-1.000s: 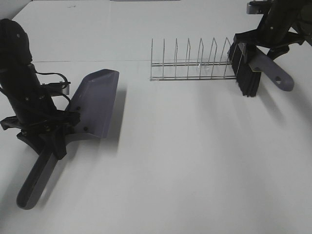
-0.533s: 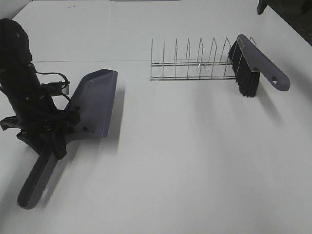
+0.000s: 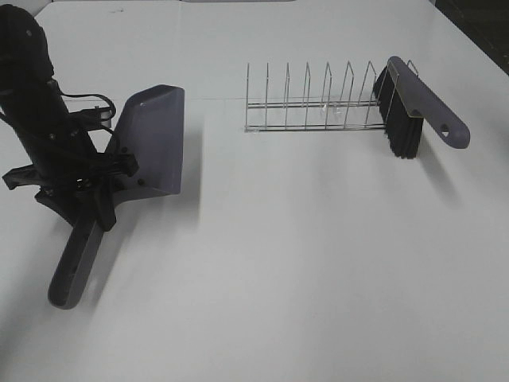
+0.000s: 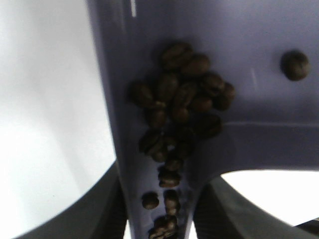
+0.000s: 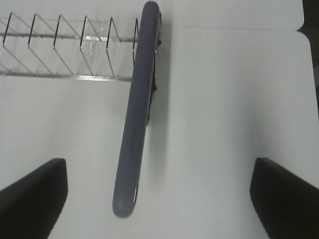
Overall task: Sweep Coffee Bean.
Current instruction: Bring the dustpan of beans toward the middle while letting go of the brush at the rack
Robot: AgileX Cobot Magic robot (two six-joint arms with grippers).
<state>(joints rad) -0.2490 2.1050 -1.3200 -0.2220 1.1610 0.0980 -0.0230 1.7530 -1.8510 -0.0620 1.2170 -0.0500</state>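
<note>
The white table [image 3: 318, 278] carries a wire rack [image 3: 310, 103]. The left gripper [image 3: 87, 187] is clamped on the neck of the grey dustpan [image 3: 151, 143]. The brush [image 3: 417, 99] leans on the rack's end, bristles down, with the right gripper [image 5: 159, 199] spread wide and empty above its handle. The coffee beans [image 4: 182, 99] lie heaped inside the pan near the handle, one apart from the heap. Tipping the pan's lip downward would probably spill them. The high view shows neither the heap nor the right gripper.
</note>
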